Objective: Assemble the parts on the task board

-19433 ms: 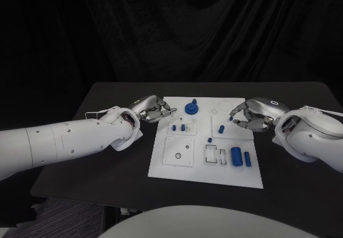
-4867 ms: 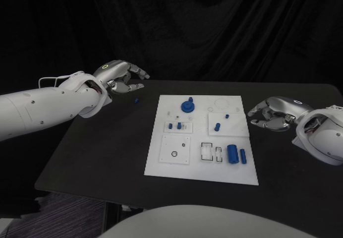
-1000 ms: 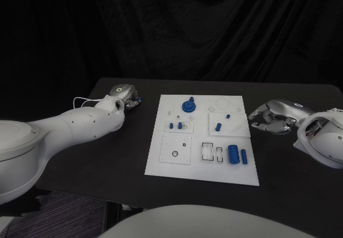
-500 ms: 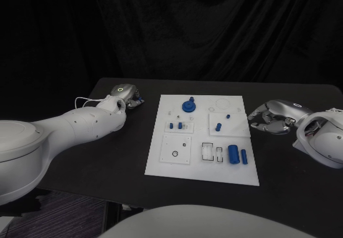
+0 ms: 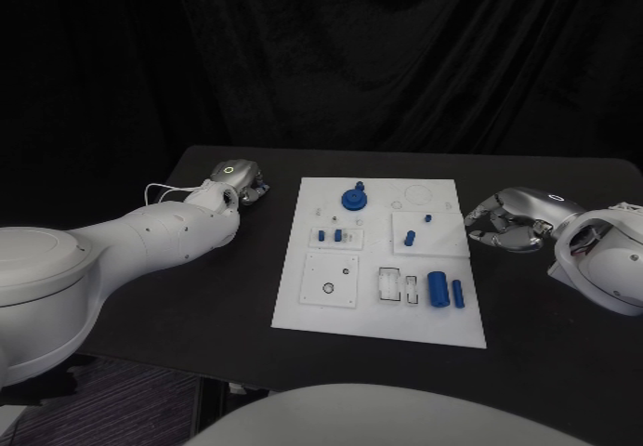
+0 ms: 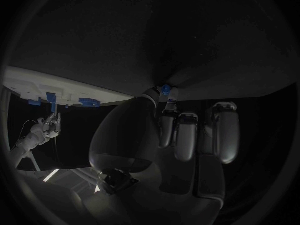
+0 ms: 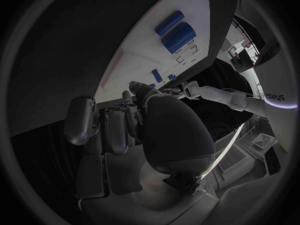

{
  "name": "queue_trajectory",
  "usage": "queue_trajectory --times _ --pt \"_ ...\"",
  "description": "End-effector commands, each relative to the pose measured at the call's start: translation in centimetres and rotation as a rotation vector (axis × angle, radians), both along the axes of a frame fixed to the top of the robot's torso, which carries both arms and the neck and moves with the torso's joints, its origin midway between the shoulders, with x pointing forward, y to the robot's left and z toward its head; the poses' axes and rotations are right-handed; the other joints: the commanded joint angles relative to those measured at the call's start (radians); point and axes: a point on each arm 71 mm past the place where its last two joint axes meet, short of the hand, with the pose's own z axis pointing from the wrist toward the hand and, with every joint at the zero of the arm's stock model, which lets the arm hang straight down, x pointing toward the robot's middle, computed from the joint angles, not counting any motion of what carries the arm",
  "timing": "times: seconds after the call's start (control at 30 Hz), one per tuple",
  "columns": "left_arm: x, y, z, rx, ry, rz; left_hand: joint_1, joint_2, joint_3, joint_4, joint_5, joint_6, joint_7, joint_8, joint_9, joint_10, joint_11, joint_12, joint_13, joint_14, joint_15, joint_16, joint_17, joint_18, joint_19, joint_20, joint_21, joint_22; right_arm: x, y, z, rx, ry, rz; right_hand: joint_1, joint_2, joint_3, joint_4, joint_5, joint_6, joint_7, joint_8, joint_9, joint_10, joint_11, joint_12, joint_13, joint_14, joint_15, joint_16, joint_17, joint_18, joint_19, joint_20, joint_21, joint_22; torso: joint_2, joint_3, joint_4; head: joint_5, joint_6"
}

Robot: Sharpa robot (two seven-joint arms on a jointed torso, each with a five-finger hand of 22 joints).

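Desk (image 5: 175,307), black and broad, carries everything here. On its middle lies the white rectangular task board (image 5: 335,316), with small raised white plates on its face. Left robot hand (image 5: 233,179), silver, sits low on the desk just off the board's far left corner, at the end of the big white left arm (image 5: 121,246). In the left wrist view its fingers (image 6: 187,135) curl forward together and the fingertips meet the thumb around a tiny blue piece (image 6: 165,89), so it pinches that piece right down at the desk surface. Right robot hand (image 5: 516,218), silver as well, is held above the desk just beside the board's right edge, fingers curled in toward the palm; the right wrist view shows those fingers (image 7: 106,125) tucked side by side with nothing visible between them.

On the board now: a blue round knobbed part (image 5: 355,198) stands at the far middle. A thick blue cylinder (image 5: 439,288) lies near the right edge, a slimmer blue bar (image 5: 458,295) just beside it. Two short blue pegs (image 5: 331,235) stand on a small plate left of centre. Two smaller blue pegs (image 5: 410,240) stand on the plate to their right.
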Motion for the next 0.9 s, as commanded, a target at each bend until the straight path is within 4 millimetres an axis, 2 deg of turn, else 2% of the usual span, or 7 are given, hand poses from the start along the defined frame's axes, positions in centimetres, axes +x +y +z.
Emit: queue_trajectory --times 0.03,0.13,0.47,0.53,0.6,0.7,0.9 --pt "-0.2 -0.1 -0.7 0.000 0.031 0.001 0.023 -0.001 0.018 -0.023 0.016 0.014 0.000 0.010 0.006 0.002 -0.008 -0.006 0.181 0.107 -0.008 0.003 0.263 0.002 0.001 -0.003 -0.003 0.202 -0.1 0.0 -0.2 -0.010 0.013 -0.002 0.012 0.002 0.006 -0.002 0.009 0.013 0.000 0.008 0.000 -0.003 0.003 -0.006 -0.002 0.028 0.002 -0.004 -0.002 0.008 -0.006 -0.001 -0.005 0.160 0.000 -0.0004 -0.0002 -0.001 0.000" --pt "-0.3 -0.1 -1.0 0.001 0.036 0.007 0.038 -0.006 0.038 -0.045 0.029 0.031 -0.005 0.018 0.017 0.001 -0.012 -0.010 0.179 0.107 -0.011 0.003 0.263 0.002 0.001 -0.005 -0.004 0.201 -0.1 0.0 -0.2 -0.011 0.015 -0.003 0.012 0.002 0.006 -0.003 0.011 0.017 0.001 0.010 0.000 -0.003 0.004 -0.006 -0.002 0.027 0.003 -0.005 -0.003 0.008 -0.006 -0.001 -0.006 0.160 0.000 -0.0001 -0.0005 -0.002 0.000" --pt "-1.0 -0.2 -0.9 -0.017 -0.011 -0.042 0.070 -0.022 0.126 -0.112 0.029 0.043 -0.001 0.027 0.047 -0.001 -0.013 -0.019 0.175 0.107 -0.012 0.003 0.263 0.002 0.001 -0.009 -0.003 0.201 -0.1 -0.2 -0.2 -0.012 0.015 -0.007 0.013 0.002 0.006 -0.003 0.011 0.019 0.001 0.012 0.001 -0.005 0.005 -0.007 -0.004 0.027 0.003 -0.005 -0.004 0.008 -0.007 0.000 -0.007 0.160 0.000 -0.0004 0.0002 -0.002 0.000" --pt "-1.3 -0.4 -0.7 -0.027 -0.031 -0.078 0.071 -0.031 0.157 -0.129 0.019 0.050 -0.001 0.033 0.059 0.000 -0.012 -0.019 0.175 0.107 -0.012 0.003 0.263 0.002 0.000 -0.009 -0.003 0.201 -0.1 -0.2 -0.2 -0.012 0.016 -0.008 0.013 0.002 0.006 -0.003 0.011 0.020 0.001 0.012 0.001 -0.004 0.005 -0.007 -0.003 0.027 0.003 -0.005 -0.004 0.008 -0.007 0.000 -0.009 0.159 0.000 -0.0003 0.0002 -0.002 0.000" --pt "-1.7 -0.7 -0.6 -0.039 -0.049 -0.118 0.062 -0.047 0.201 -0.138 0.013 0.046 0.001 0.034 0.071 -0.057 -0.009 -0.085 0.135 0.107 -0.009 0.003 0.263 0.003 -0.004 -0.007 -0.009 0.200 -0.2 -0.3 -0.2 -0.012 0.016 -0.010 0.013 0.002 0.006 -0.003 0.011 0.020 0.001 0.012 0.001 -0.004 0.005 -0.007 -0.003 0.027 0.003 -0.005 -0.004 0.008 -0.007 0.000 -0.009 0.159 0.000 -0.0001 0.0002 -0.003 0.000" --pt "-2.7 -1.6 0.0 -0.060 -0.092 -0.228 0.057 -0.070 0.255 -0.145 -0.009 0.048 0.003 0.037 0.086 -0.092 -0.007 -0.128 0.109 0.107 -0.006 0.003 0.263 0.005 -0.011 -0.004 -0.016 0.197 -0.2 -0.4 -0.2 -0.014 0.017 -0.014 0.012 0.002 0.006 -0.003 0.011 0.020 0.001 0.012 0.001 -0.005 0.005 -0.008 -0.004 0.026 0.004 -0.006 -0.006 0.008 -0.007 0.000 -0.009 0.159 -0.001 0.0000 0.0005 -0.004 0.000" --pt "-4.2 -3.8 2.2 -0.020 -0.154 -0.461 0.035 -0.085 0.274 -0.124 -0.051 0.056 -0.002 0.044 0.101 -0.121 -0.005 -0.166 0.084 0.107 -0.005 0.003 0.263 0.003 -0.011 -0.001 -0.010 0.199 -0.2 -0.5 -0.2 -0.017 0.019 -0.019 0.010 0.000 0.004 -0.002 0.005 0.022 0.002 0.013 0.001 -0.007 0.006 -0.009 -0.005 0.025 0.004 -0.007 -0.007 0.008 -0.008 0.001 -0.009 0.159 -0.001 0.0000 0.0005 -0.007 0.000"
